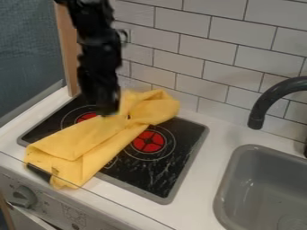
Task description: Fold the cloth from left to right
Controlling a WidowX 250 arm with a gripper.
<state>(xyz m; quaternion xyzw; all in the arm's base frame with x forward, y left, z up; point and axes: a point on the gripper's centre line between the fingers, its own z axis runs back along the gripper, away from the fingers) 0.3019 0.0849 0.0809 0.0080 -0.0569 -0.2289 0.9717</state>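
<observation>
where the white counter (223,135) spreads: it bears the black stovetop (150,176).
black arm (98,51): the only one, hanging from the view's upper left over the stovetop's back left part.
yellow cloth (84,144): it lies mostly across the stovetop, its long axis slanting from the front left edge to the back right, gathered narrow towards the back.
gripper (108,112): its tip is at or just above the cloth's left side, near that narrow part; most of the cloth lies towards the front left, the bunched end to the right. whether it is open, closed or gripping cannot be told. a rightward fold probably calls for crossing the long axis, not following it.
</observation>
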